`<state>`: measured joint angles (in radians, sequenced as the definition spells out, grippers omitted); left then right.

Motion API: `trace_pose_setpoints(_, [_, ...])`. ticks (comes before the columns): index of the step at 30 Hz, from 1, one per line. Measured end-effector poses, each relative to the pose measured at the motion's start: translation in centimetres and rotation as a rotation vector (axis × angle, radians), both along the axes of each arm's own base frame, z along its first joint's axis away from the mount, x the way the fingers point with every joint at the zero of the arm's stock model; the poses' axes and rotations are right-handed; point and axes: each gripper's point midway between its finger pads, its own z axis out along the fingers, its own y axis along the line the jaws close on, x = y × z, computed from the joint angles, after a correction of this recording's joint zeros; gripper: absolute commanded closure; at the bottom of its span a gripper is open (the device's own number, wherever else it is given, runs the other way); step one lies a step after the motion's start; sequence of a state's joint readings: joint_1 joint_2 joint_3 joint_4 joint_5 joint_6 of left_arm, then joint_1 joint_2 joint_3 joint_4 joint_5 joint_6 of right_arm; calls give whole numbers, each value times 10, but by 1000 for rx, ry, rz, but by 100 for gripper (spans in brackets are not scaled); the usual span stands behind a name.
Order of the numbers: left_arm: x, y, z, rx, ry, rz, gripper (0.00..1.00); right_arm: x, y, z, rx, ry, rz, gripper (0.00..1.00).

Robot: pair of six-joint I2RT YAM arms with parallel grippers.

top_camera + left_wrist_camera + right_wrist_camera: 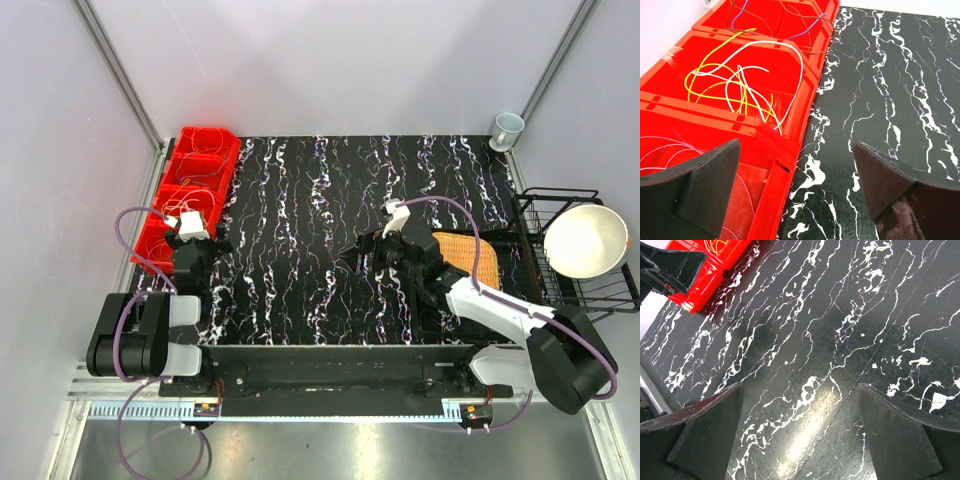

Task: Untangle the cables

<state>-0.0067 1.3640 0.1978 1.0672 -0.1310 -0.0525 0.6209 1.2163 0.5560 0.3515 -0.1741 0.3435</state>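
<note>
The cables lie in a row of red bins (196, 183) at the table's left edge. In the left wrist view a bin (805, 105) holds tangled yellow (707, 82) and white (790, 55) cables; the bin behind holds blue and brown wires (805, 30); the nearest bin holds thin pale wires (670, 150). My left gripper (192, 262) (797, 192) is open and empty, straddling the near bin's right edge. My right gripper (360, 260) (800, 435) is open and empty above the bare black marbled mat (300, 240).
A woven orange mat (470, 255) lies under the right arm. A black wire rack (580, 280) with a white bowl (585, 240) stands at the right edge. A grey cup (507, 128) sits at the back right corner.
</note>
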Motion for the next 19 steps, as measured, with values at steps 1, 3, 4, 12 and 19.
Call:
trace_pose_setpoints(1, [0,0,-1,1,2,-2,1,0,0,-1,-2,-2,1,0])
trace_pose_setpoints(3, [0,-1,-2,3,7,-5,1,2,0,-3,-8,-5,-2,0])
trace_pose_setpoints(4, [0,-1,-2,3,11,-6,1,2,0,-4,-10,-7,-3,0])
trace_pose_setpoints(12, [0,-1,-4,7,18,-6,1,9,0,-30,-44,22,-21,0])
trace_pose_setpoints(19, [0,-1,-4,7,18,-7,1,8,5,-39,-32,27,6,0])
